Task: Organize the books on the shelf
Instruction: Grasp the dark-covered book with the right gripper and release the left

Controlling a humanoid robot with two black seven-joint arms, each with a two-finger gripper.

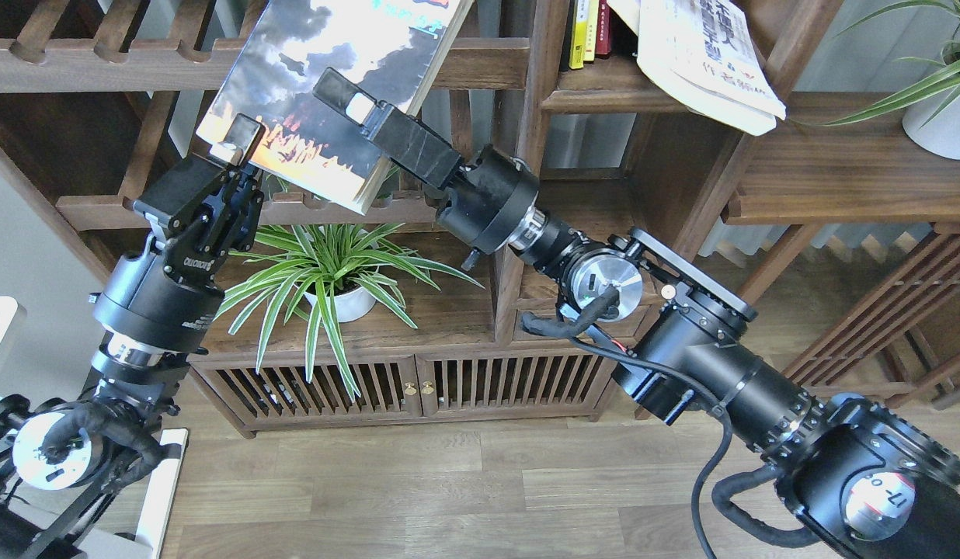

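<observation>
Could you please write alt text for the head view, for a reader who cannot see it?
Two black robot arms hold a tilted dark picture-cover book between them in front of a walnut bookcase, the left pincer at its lower corner and the right pincer on its cover. A white book overhangs a shelf on the right; a potted plant sits below.
</observation>
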